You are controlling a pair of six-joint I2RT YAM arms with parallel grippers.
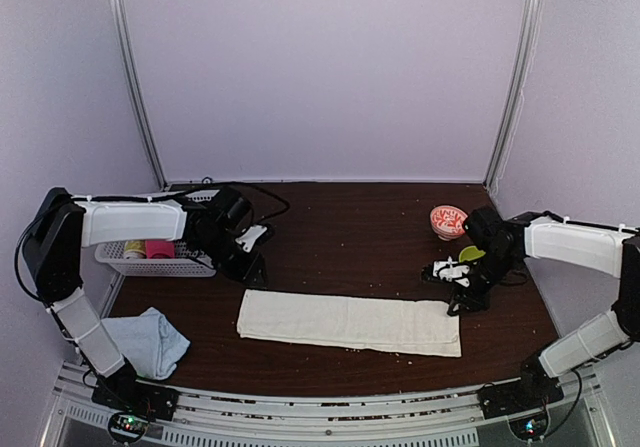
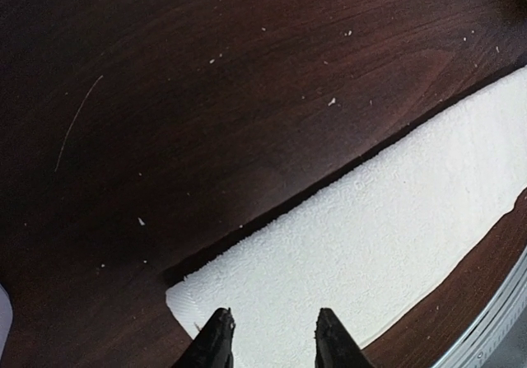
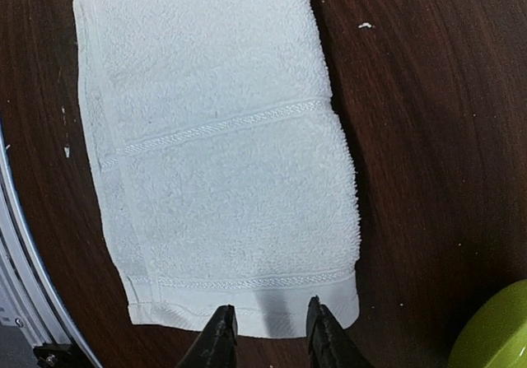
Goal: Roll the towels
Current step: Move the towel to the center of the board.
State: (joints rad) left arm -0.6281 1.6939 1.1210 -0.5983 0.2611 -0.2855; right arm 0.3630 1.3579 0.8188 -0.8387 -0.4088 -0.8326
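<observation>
The cream-white towel (image 1: 350,321) lies flat and stretched out across the front middle of the table. The pale blue towel (image 1: 150,340) lies crumpled at the front left. My left gripper (image 1: 247,267) is open and empty, just above the white towel's left end (image 2: 329,286). My right gripper (image 1: 458,302) is open and empty, over the towel's right hem (image 3: 247,302). Neither gripper holds cloth.
A white basket (image 1: 170,260) at the left holds a yellow roll (image 1: 134,250) and a pink roll (image 1: 160,249). A red patterned bowl (image 1: 448,221) stands at the back right, with a lime-green object (image 1: 472,254) beside the right arm (image 3: 494,335). A metal rail (image 1: 330,407) runs along the near edge.
</observation>
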